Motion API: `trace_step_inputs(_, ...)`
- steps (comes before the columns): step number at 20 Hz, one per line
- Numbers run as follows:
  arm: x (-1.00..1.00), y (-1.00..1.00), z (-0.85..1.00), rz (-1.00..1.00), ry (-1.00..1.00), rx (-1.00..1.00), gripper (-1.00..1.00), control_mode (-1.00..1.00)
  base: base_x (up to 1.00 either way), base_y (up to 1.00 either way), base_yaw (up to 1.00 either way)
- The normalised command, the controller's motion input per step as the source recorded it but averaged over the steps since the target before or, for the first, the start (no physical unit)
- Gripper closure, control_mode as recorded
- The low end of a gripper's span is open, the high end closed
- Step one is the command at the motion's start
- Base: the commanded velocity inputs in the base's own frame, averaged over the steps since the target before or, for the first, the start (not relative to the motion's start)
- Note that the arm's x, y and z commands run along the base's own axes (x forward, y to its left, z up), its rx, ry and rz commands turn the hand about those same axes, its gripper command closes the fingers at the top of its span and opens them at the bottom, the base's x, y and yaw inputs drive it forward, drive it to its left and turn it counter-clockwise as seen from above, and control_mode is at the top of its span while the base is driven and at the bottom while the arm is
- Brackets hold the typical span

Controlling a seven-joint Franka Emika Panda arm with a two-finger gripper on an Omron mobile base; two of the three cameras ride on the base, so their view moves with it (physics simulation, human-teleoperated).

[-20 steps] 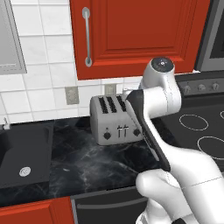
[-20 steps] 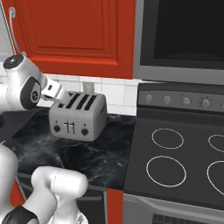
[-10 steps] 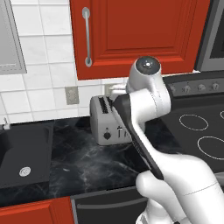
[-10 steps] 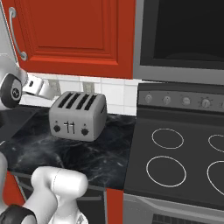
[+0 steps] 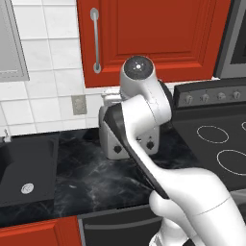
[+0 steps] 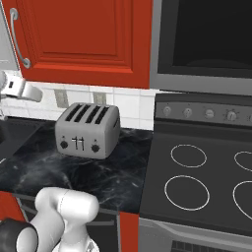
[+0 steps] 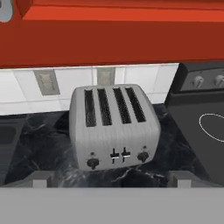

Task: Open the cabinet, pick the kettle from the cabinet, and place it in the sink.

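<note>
The red cabinet [image 5: 153, 33] hangs on the wall with its door shut. Its long silver handle [image 5: 95, 41] runs down the door's left side. The kettle is out of view. At the far left, the black sink [image 5: 29, 161] is set into the counter, a round drain on its floor. My gripper [image 7: 111, 179] is open and empty, its tips [image 7: 41, 178] spread wide. It hovers below the cabinet [image 7: 109, 39] and looks down at a silver toaster [image 7: 113, 127]. In the right base view the gripper [image 6: 29, 91] is near the left edge, under the handle [image 6: 17, 37].
The four-slot toaster [image 6: 88, 130] stands on the black marble counter [image 5: 91, 178] against the tiled wall. A black stove [image 6: 206, 182] lies to the right, with a microwave [image 6: 206, 39] above it. A grey wall cabinet [image 5: 9, 43] is at the far left.
My arm has swung left, carrying the hand from in front of the toaster toward the cabinet's handle side. The gripper stays open. The cabinet door has not moved.
</note>
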Motion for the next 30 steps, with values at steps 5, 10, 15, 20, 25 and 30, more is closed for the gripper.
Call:
trace_step_inputs(5,-0.06,0.38,0.25,0.05,-0.13,-0.07,-1.00,-1.00,0.00,0.00,0.00)
trace_step_inputs(10,0.00,0.31,0.31,0.02,-0.11,-0.07,-1.00,-1.00,0.00,0.00,0.00)
trace_step_inputs(15,0.02,0.33,0.31,0.00,-0.12,-0.02,-1.00,-1.00,0.00,0.00,0.00)
trace_step_inputs(20,0.09,0.29,0.31,0.00,-0.08,0.00,-1.00,-1.00,0.00,0.00,0.00)
trace_step_inputs(25,0.20,0.24,0.30,0.00,0.00,0.00,-1.00,-1.00,0.00,0.00,0.00)
trace_step_inputs(30,0.31,0.18,0.27,0.00,0.00,0.00,-1.00,-1.00,0.00,0.00,0.00)
